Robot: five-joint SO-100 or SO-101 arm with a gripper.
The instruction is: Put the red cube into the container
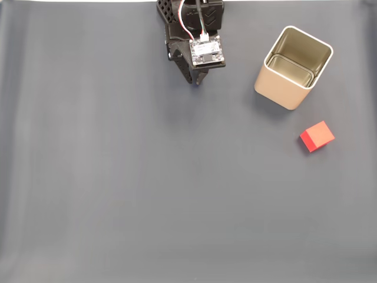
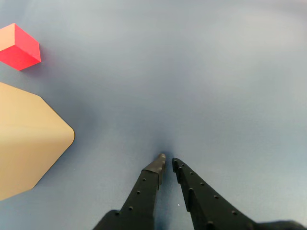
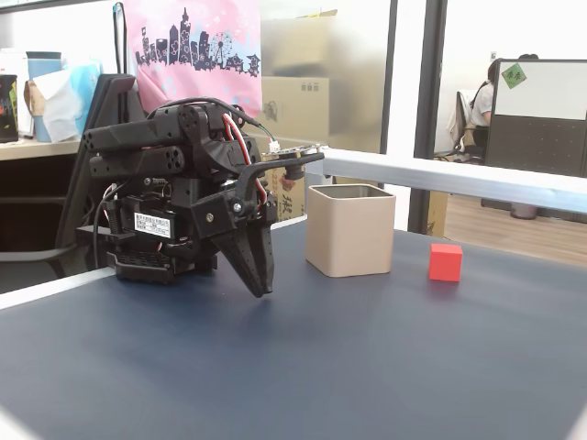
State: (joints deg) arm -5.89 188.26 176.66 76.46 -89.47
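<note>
- Pointing down at the dark mat (image 2: pixel 201 81), the gripper (image 2: pixel 168 162) shows at the bottom of the wrist view. Its two black fingers (image 2: pixel 144 191) are almost pressed together, with just a thin gap at the tips, and nothing is between them.
- In a fixed view from the side, the gripper (image 3: pixel 263 290) hangs just above the mat (image 3: pixel 321 367), with the folded black arm (image 3: pixel 174 202) behind it.
- Next comes the container (image 3: pixel 348 240). It is a tan square tin with round corners, and it stands upright on the mat, off to the side of the gripper.
- Seen from above in a fixed view, the container (image 1: pixel 281 88) is open on top. Its inside is shiny metal, and nothing is in it.
- In the wrist view, one tan corner of the container (image 2: pixel 29 139) sticks in from the left edge.
- Farther away is the red cube (image 2: pixel 19 48). It sits on the mat, outside the container and near it, but not touching.
- From above, the red cube (image 1: pixel 317 136) lies below the container and a little to the right, well apart from the gripper (image 1: pixel 198 81).
- From the side, the red cube (image 3: pixel 446 262) rests to the right of the tin.
</note>
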